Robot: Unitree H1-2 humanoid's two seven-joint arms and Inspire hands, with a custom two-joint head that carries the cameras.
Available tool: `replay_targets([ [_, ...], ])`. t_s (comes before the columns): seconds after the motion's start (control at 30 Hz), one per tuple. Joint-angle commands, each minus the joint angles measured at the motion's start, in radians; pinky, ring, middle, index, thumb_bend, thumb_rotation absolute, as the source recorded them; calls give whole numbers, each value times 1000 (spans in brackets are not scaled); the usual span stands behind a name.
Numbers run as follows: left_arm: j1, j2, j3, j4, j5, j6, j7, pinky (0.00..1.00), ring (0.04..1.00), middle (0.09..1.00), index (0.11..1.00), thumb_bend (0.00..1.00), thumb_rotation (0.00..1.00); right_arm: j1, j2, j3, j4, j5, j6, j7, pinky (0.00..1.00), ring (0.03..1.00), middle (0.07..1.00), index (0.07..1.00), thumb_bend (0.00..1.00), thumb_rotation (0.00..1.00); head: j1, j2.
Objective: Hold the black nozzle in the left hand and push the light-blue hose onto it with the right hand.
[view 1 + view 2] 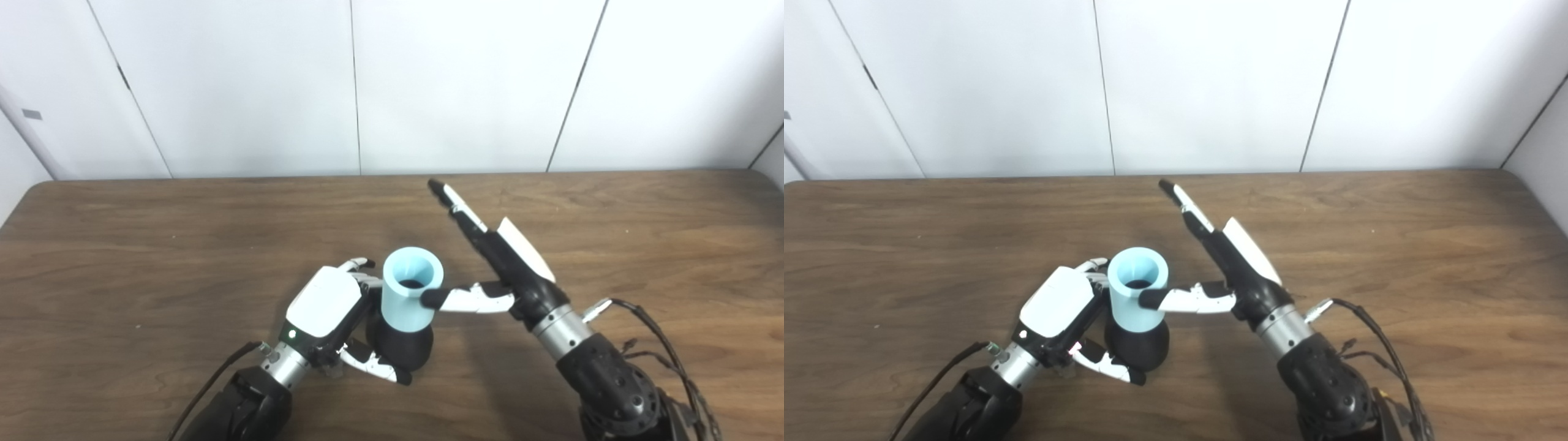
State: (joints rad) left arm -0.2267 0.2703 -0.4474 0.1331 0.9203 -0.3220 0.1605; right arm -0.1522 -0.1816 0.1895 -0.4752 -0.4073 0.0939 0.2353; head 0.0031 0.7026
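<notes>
Holding the nozzle (401,349) on the counter (153,245), the left robot hand (324,306) curls around it. The hose (409,288) already sits on top. The right robot hand (502,269) is spread, thumb touching the hose. Next, I think, press down harder.

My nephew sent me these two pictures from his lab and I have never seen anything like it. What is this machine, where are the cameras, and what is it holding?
These are the two arms of a humanoid robot, each ending in a robot hand with fingers and a thumb. Both pictures come from two cameras side by side on its head, so they show one scene from slightly different spots. On the wooden table the left robot hand is wrapped around a black nozzle, which stands upright. A light-blue hose, a short tube open at the top, sits on the nozzle. The right robot hand is open: its fingers stretch away, and only its thumb tip is at the hose.
</notes>
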Motion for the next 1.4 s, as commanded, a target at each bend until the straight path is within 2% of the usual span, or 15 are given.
replay_targets([
  [0.0, 69, -18, -34, 58, -10, -13, 9, 824, 467, 470, 496, 523, 0, -37, -21, 0, -62, -44, -81, -22, 1000, 1000, 1000, 1000, 1000, 801, 0, 1],
  [0.17, 70, -16, -35, 49, -8, 0, -7, 835, 472, 471, 496, 523, 0, -35, -48, 14, -139, -124, -113, 0, 1000, 1000, 1000, 992, 1000, 778, 1, 1],
  [0.3, 71, -15, -34, 47, -7, 0, -7, 835, 475, 472, 495, 523, 0, -35, -65, 25, -173, -180, -155, 13, 1000, 1000, 993, 955, 1000, 822, 2, 1],
  [0.47, 70, -13, -34, 49, -6, -2, -6, 832, 475, 473, 493, 523, 0, -36, -78, 33, -212, -207, -161, 65, 1000, 1000, 966, 923, 1000, 828, 0, 1],
  [0.57, 70, -12, -34, 50, -5, -2, -5, 833, 477, 473, 493, 523, 0, -34, -88, 43, -228, -238, -177, 96, 1000, 1000, 948, 913, 1000, 804, 0, 0],
  [0.77, 71, -11, -33, 52, -11, -9, -3, 838, 476, 471, 496, 523, 0, -15, -100, 64, -227, -316, -206, 140, 1000, 1000, 928, 902, 1000, 818, 2, 4],
  [1.0, 71, -12, -31, 53, -12, -8, -1, 840, 474, 474, 492, 523, 0, 36, -103, 84, -173, -366, -258, 149, 993, 1000, 920, 896, 1000, 787, 2, 4],
  [1.17, 72, -11, -31, 49, -12, -6, -4, 837, 474, 474, 492, 523, 0, 70, -117, 113, -99, -428, -263, 179, 1000, 1000, 942, 912, 996, 775, 5, 5],
  [1.37, 74, -11, -28, 52, -12, -11, 10, 828, 470, 472, 494, 523, 0, 110, -137, 159, -7, -505, -251, 207, 1000, 1000, 985, 955, 985, 829, 1, 7],
])
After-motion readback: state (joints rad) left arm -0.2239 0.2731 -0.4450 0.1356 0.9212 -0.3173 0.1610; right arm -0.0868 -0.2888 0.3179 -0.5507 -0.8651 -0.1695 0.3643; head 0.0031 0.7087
